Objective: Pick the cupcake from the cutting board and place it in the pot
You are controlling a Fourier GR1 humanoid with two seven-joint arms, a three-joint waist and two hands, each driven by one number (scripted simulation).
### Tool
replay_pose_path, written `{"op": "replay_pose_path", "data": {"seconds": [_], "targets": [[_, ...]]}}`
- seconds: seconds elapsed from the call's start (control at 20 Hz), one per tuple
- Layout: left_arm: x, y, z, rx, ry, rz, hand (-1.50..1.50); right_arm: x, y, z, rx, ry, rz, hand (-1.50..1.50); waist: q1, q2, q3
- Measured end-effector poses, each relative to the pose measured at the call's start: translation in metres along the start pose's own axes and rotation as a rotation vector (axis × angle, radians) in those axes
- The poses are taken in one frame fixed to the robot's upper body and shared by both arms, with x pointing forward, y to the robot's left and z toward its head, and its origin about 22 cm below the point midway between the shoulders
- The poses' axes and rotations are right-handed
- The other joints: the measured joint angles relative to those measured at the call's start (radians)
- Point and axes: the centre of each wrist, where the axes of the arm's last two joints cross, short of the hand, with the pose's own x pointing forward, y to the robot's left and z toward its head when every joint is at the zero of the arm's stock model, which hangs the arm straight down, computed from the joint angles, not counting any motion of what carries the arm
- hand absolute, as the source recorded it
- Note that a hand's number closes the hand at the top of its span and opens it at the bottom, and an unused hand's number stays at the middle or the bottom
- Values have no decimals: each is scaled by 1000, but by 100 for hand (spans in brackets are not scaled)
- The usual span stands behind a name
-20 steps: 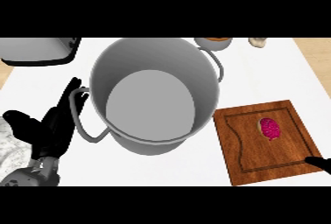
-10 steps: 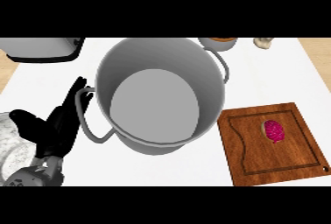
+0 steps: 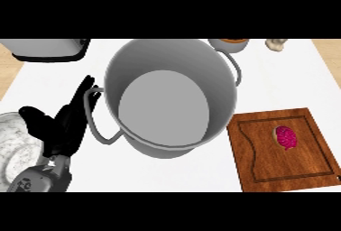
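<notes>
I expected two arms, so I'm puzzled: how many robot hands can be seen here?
1. The left robot hand shows at the lower left, open, fingers up, beside the pot. The right one is out of view.

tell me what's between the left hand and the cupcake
In the head view, the large grey pot stands between the left hand and the cupcake, which lies on the cutting board to the pot's right.
</notes>
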Motion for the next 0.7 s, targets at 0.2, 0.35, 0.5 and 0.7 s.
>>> {"op": "replay_pose_path", "data": {"seconds": [0.2, 0.35, 0.5, 0.7], "targets": [[0, 0, -4, -1, -7, 2, 0, 0, 12, -13, 52, 56, 18, -150, 2, 1, 1], [-4, 0, -3, -4, -2, 3, 0, -3, 21, -21, 89, 95, 57, -150, 2, 0, 1], [-6, 7, -2, -7, -2, 5, 0, -9, 35, -24, 107, 129, 85, -150, -1, 0, 1], [-4, 5, -1, -6, -9, 7, 0, -8, 48, -24, 101, 147, 88, -150, -4, -1, 1]]}}
